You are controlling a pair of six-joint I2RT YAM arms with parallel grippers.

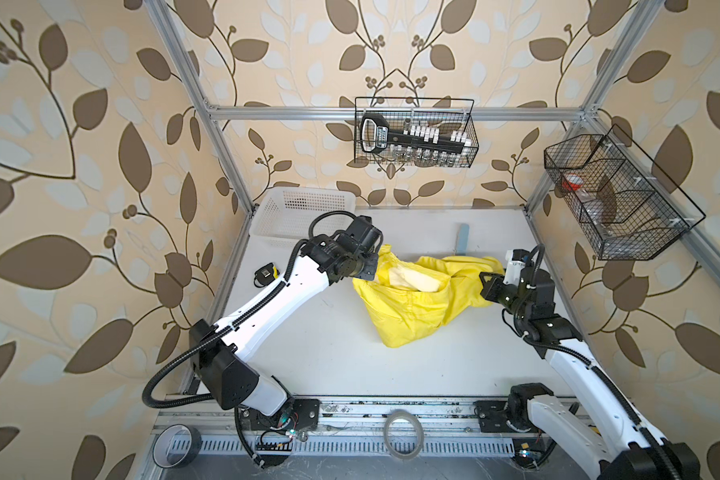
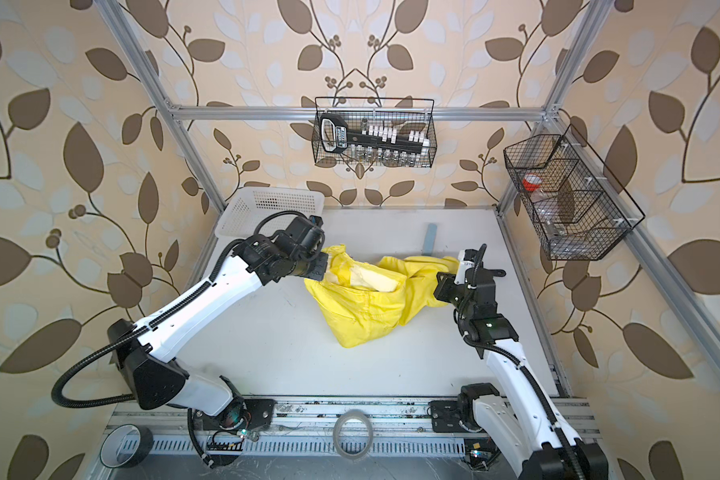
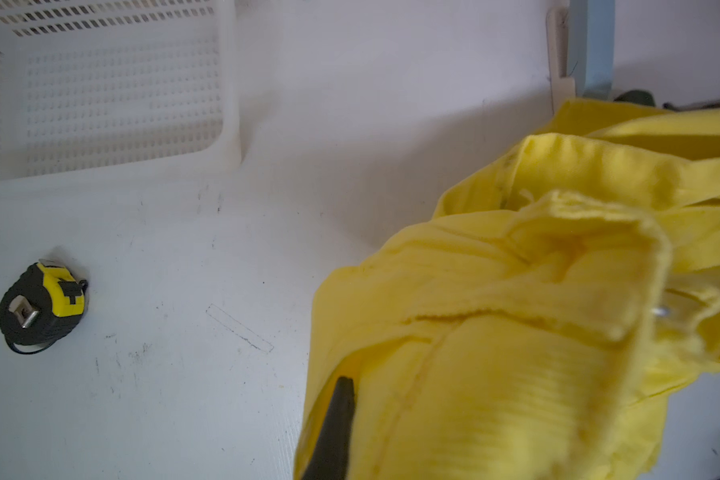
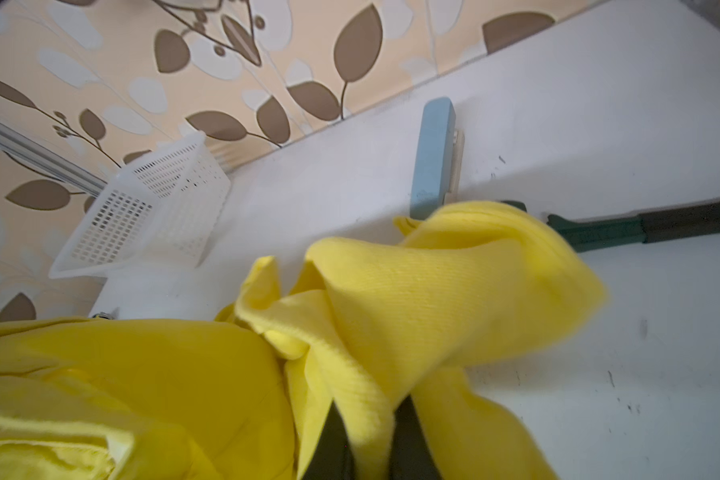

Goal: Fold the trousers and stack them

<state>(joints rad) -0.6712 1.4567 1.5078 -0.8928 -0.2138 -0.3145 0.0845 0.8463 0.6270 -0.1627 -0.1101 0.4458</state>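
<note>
While the trousers (image 1: 412, 307) sag in a bunch onto the middle of the table (image 1: 329, 357), left gripper (image 1: 374, 267) and right gripper (image 1: 484, 280) each pinch one raised end — jaws clamped narrow on cloth.

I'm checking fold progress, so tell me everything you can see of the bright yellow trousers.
The bright yellow trousers are soft, ribbed-looking cloth, bunched and unfolded mid-table. The left gripper and right gripper are each shut on an upper edge, holding them stretched between; the lower bulk sags onto the white table. A paler inner side shows at the top opening.
</note>
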